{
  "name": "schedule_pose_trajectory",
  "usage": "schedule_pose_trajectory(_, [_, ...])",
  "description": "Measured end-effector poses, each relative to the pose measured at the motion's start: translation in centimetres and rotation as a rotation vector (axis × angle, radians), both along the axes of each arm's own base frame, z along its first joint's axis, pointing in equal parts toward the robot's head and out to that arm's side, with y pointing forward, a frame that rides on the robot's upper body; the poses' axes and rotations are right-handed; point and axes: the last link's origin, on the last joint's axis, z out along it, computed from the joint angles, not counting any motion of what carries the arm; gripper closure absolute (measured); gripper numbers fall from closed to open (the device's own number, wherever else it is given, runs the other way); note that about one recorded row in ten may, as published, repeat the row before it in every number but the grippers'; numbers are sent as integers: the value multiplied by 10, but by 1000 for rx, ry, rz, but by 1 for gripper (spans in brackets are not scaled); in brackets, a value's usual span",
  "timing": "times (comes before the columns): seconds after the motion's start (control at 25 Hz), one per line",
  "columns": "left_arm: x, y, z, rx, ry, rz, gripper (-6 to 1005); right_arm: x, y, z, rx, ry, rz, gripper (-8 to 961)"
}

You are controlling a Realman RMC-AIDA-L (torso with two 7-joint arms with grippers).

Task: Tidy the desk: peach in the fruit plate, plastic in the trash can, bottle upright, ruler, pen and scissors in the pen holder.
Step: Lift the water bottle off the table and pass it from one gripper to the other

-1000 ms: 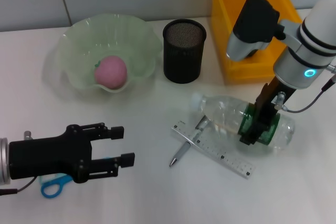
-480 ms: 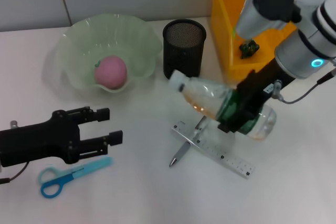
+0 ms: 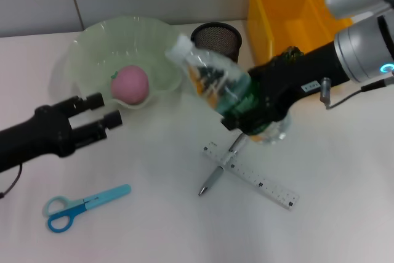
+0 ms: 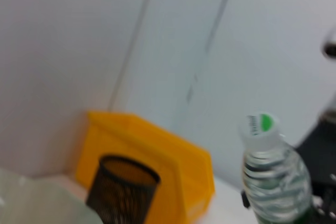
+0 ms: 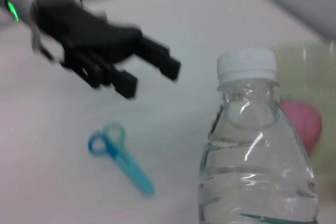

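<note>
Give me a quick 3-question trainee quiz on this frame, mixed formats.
1. True or false: the bottle stands upright on the table.
2. Where is the peach? A) fruit plate B) pen holder C) yellow bin
3. Fill in: the pen lies across the ____.

Key
1. False: tilted, held by the right pincer.
2. A
3. ruler

Left pincer is open, holding nothing; scissors are loose on the table.
</note>
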Motion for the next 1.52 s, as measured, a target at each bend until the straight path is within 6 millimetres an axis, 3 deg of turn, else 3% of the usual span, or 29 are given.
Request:
schedule_pose_trajectory(0.56, [19,-1,8,94,-319,27,284,2,-7,-13,2,360,90,184])
schedule_pose_trajectory(1.04, [38,3,2,79,-376,-48,284,4,-5,-22,-15,388,91,184])
schedule_pose_trajectory(1.52, [43,3,2,78,-385,-83,284,0,-5,-30,-34,441,95,183])
